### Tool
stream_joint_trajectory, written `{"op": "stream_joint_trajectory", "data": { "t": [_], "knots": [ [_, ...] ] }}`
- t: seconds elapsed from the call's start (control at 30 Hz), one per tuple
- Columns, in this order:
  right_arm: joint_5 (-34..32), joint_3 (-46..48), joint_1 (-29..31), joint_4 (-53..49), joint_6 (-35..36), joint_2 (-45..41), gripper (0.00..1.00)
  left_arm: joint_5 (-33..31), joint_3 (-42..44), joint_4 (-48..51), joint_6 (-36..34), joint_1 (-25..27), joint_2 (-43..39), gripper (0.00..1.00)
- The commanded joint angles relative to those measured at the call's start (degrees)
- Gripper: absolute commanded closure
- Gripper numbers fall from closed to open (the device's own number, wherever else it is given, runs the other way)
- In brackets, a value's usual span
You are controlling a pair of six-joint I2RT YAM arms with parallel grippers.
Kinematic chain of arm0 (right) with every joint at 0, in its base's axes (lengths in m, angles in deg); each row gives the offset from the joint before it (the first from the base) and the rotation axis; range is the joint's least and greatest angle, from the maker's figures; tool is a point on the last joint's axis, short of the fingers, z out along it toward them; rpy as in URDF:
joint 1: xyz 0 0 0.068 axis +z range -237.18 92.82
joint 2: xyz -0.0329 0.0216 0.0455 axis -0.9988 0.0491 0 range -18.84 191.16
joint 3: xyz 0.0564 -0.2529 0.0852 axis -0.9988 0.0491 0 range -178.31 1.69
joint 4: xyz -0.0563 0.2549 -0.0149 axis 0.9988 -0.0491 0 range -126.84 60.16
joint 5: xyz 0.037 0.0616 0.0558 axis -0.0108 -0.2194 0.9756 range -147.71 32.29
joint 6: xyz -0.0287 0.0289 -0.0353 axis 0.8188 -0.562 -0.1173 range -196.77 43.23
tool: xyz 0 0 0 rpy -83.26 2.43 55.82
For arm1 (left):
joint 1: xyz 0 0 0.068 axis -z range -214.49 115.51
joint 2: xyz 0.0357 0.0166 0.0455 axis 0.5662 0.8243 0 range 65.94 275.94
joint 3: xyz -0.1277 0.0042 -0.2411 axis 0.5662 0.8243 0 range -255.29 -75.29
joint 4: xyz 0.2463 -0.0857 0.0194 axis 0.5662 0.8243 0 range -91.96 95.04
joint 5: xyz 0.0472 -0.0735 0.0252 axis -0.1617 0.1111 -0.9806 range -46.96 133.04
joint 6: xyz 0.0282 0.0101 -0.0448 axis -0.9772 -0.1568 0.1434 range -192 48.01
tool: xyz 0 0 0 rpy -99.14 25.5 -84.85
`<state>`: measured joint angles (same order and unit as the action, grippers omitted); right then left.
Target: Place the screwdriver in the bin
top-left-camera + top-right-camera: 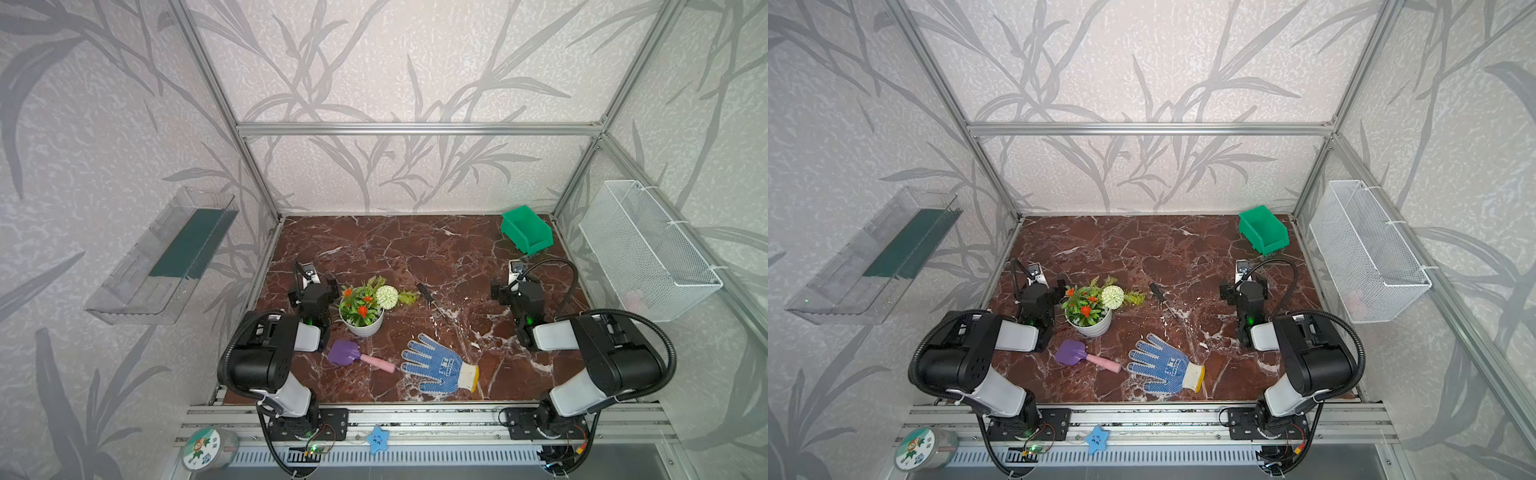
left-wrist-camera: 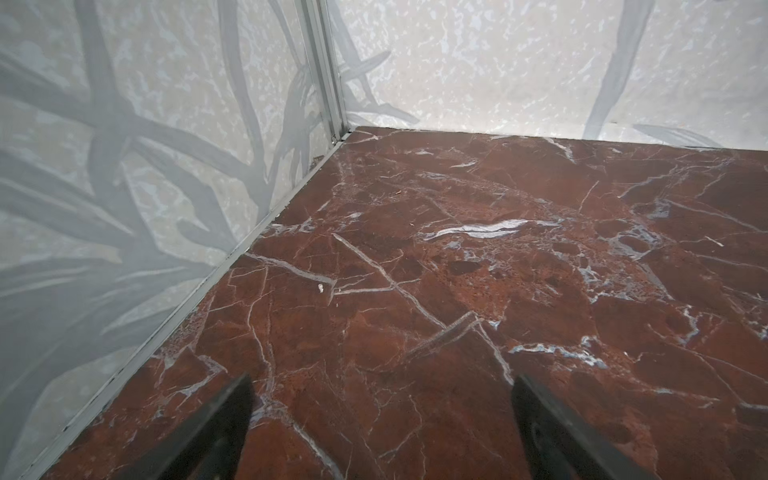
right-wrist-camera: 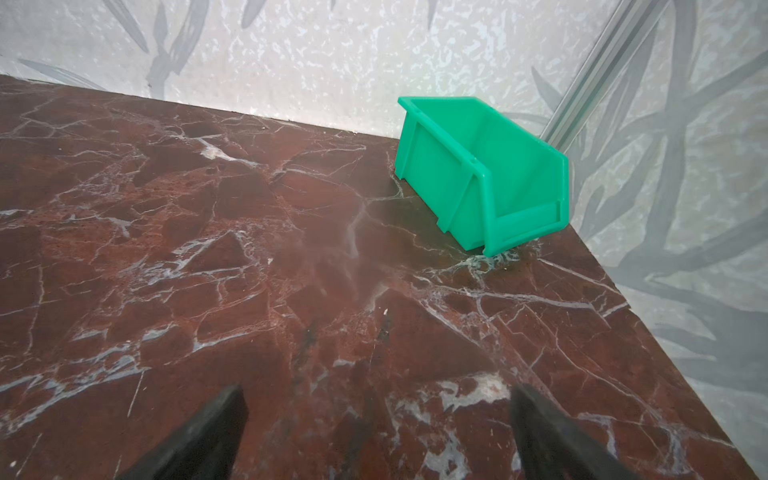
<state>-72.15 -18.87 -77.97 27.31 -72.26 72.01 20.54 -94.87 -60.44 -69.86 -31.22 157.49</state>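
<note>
Right gripper [image 3: 376, 399] and left gripper [image 2: 382, 386] hover with jaws apart, empty. Both top views alone show the screwdriver [image 1: 430, 297], near the middle of the desk [image 1: 374, 249], beside the potted plant [image 1: 361, 309]. The right wrist view shows the bin [image 3: 432, 166], empty, at the desk's far right corner.

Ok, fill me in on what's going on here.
Nothing is being handled yet. The left gripper and right gripper are both open and empty. The screwdriver lies on the table just right of the flower pot, and the green bin stands empty in the far right corner.
</note>
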Motion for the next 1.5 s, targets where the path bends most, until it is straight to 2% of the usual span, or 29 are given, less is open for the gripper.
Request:
{"op": "stream_joint_trajectory", "data": {
  "t": [0.0, 1.07, 1.13, 1.2, 1.3, 1.37, 1.47],
  "knots": [
    [0.2, 0.1, 0.1, 1.9, 0.3, 0.6, 0.01, -0.7, -1.0, 0.0, 0.2, -0.2, -0.8, 0.01],
    [0.2, 0.2, 0.1, 1.9, 0.2, 0.5, 0.01, -0.6, -0.8, -0.2, 0.2, -0.3, -0.8, 0.01],
    [0.3, 0.6, 0.2, 2.9, 0.6, 0.3, 0.01, -4.0, -0.4, -1.0, 0.2, 0.7, -1.3, 0.01],
    [1.5, 2.0, 1.0, 3.5, 2.2, -2.3, 0.01, -3.5, 0.6, -1.1, -0.7, 1.5, -2.6, 0.02],
    [-1.8, 0.1, 5.2, -6.3, 6.4, -10.1, 0.01, -3.4, 2.5, -7.0, -2.2, 1.8, -1.7, 0.03],
    [-3.2, -3.0, 8.2, -15.1, 8.7, -14.8, 0.01, -3.5, 2.5, -6.1, -1.7, 1.9, -2.2, 0.03],
    [-3.9, -8.9, 9.9, -29.4, 5.1, -20.2, 0.01, -3.4, 2.7, -7.0, -2.2, 1.9, -1.9, 0.03]
  ]
}}
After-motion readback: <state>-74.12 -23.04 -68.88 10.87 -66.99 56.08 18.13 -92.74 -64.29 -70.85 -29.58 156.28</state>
